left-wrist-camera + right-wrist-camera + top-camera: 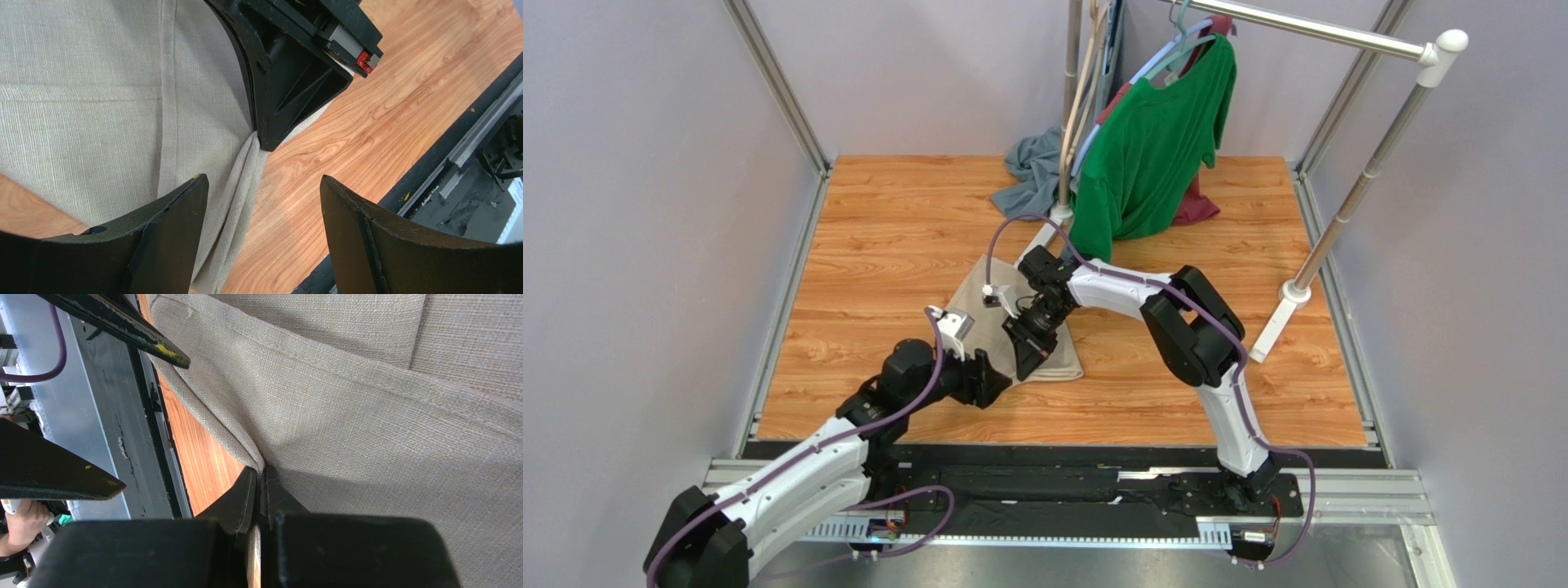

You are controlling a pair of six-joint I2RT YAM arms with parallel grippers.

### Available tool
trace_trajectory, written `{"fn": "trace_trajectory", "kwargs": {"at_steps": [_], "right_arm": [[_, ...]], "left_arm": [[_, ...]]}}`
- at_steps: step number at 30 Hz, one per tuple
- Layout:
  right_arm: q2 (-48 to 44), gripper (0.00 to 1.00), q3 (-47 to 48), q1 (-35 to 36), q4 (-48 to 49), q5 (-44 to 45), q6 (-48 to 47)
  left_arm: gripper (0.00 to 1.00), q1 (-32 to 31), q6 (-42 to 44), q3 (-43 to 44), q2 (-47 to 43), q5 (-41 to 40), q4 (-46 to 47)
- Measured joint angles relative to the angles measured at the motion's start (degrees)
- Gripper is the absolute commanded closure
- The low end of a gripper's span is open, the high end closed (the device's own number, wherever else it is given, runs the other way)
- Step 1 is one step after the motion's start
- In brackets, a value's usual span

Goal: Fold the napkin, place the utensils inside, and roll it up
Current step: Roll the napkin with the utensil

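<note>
Seeing the large beige woven napkin (92,110) toward the wood-grain table's (891,245) near edge, doubled hem pinched tight in the right gripper (264,478), left gripper (263,179) gaping wide and empty just beside. Could lose that thin hem on a tug, or clip fingers closing in.

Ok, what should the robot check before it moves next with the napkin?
1. Right gripper shut on the napkin edge: ok.
2. Left gripper open: ok.
3. Napkin edge lined up between the left gripper's fingers: ok.
4. Fork in sight: not ok, none shows in any view.
5. Napkin fold finished: cannot tell.
6. Green shirt away from the napkin: ok.
</note>
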Motion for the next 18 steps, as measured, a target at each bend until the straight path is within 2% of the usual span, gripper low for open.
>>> {"fn": "trace_trajectory", "kwargs": {"at_steps": [18], "right_arm": [[2.64, 1.00, 2.91, -1.14, -3.39, -3.02, -0.74]], "left_arm": [[0.25, -5.29, 3.82, 5.40, 15.19, -5.42, 2.19]]}}
